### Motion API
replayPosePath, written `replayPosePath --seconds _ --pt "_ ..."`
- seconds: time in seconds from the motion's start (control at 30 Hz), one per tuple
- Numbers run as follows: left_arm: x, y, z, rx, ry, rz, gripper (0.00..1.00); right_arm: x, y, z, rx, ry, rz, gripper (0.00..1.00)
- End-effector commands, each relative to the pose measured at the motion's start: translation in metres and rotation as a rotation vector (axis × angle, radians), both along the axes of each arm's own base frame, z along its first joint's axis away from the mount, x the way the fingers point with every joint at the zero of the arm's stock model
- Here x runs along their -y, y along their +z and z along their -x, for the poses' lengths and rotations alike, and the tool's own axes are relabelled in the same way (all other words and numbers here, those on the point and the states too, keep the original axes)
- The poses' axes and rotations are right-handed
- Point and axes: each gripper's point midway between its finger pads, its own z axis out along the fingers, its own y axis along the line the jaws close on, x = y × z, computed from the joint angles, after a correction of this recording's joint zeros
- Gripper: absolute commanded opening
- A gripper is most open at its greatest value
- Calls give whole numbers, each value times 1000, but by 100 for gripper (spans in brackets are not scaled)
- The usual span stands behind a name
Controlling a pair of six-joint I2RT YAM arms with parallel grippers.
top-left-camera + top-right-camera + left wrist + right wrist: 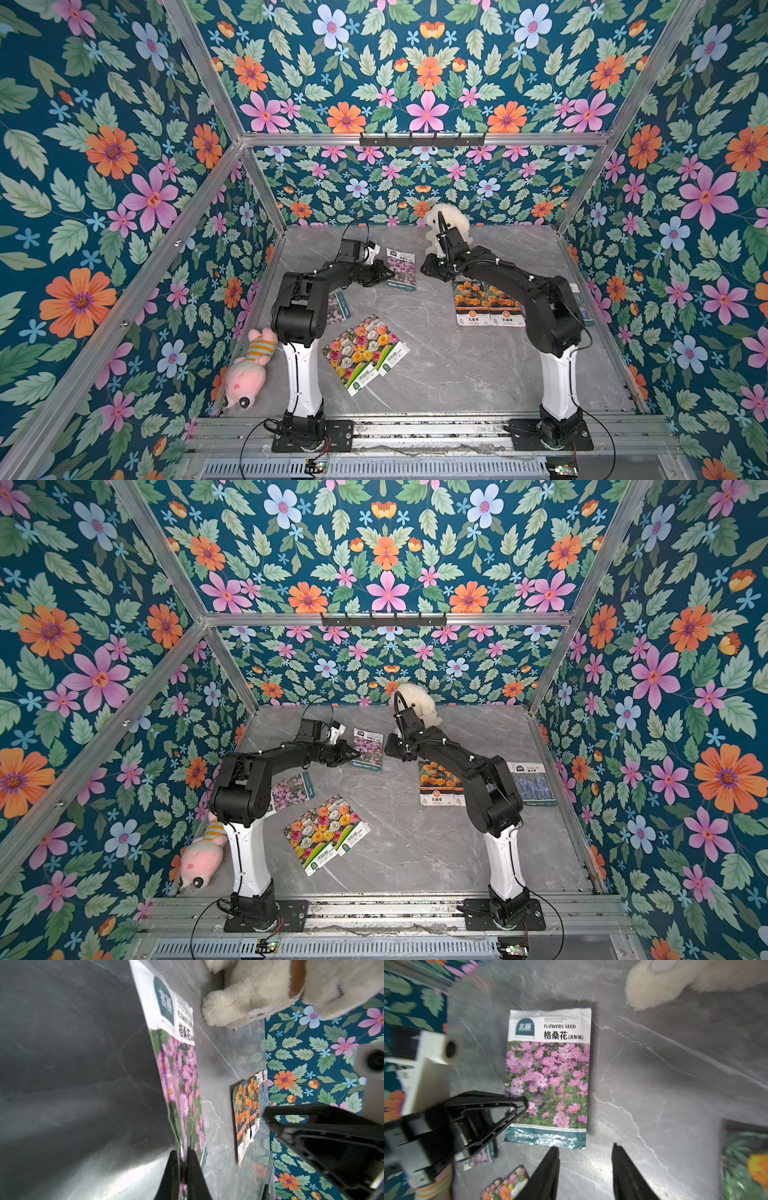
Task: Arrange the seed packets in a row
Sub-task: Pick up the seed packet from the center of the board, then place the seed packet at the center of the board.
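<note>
Both top views: high above the front edge, angled down toward the back wall [415, 183], whole table [457, 365] in frame, nearly identical. Left wrist: very low, close, grazing along the pink cosmos packet [178, 1076]. Right wrist: close, looking down on the same pink cosmos packet [548, 1076]. Both wrist views catch the white plush dog [249, 1001] paw.

The left gripper [182, 1152] was clamped on one edge of the pink packet [178, 1068], the rest of which was held up off the table [72, 1064]. The marigold packets [246, 1109] lay further off (two, side by side). The dog [259, 991] sat near the pink packet's far end, not touching it.
</note>
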Motion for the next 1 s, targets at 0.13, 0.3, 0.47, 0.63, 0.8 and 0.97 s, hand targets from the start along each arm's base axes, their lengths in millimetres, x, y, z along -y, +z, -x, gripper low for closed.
replayPosePath --seconds 0.13,0.3,0.47,0.63,0.8,0.97 --pt "1 37 32 72 66 13 0 73 46 58 74 -165 -68 73" --pt "22 45 69 80 64 -3 0 131 58 104 117 -266 -24 84" --pt "59 42 101 87 63 -22 0 175 66 136 159 -346 -12 90" --pt "92 49 118 86 62 50 0 190 74 149 185 -364 -6 93" --pt "110 48 120 114 58 29 0 186 76 150 191 -346 -26 94" --pt "114 39 117 102 58 10 0 181 72 147 180 -337 -44 94"
